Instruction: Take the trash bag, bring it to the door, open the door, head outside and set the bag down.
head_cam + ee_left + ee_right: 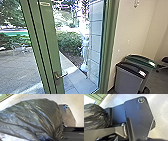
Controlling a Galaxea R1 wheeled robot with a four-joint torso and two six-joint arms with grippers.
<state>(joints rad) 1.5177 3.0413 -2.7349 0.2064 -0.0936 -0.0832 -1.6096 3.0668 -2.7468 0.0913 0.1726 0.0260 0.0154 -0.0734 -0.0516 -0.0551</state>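
Note:
A green-framed glass door point(47, 37) with a metal lever handle point(60, 75) is in the head view; it stands open. Large in the left wrist view is the black trash bag point(31, 117), its shiny folds running together at my left gripper point(55, 138), which is shut on it. In the right wrist view the bag point(94, 117) shows beside the robot's own dark plate and bar. How my right gripper stands is hidden.
Two bins, one grey point(128, 78) and one green-topped point(140, 60), stand by the wall right of the doorway. Outside are paving point(22, 68), hedges point(68, 41), a chair and a pale, blurred figure that looks like a person point(85, 51).

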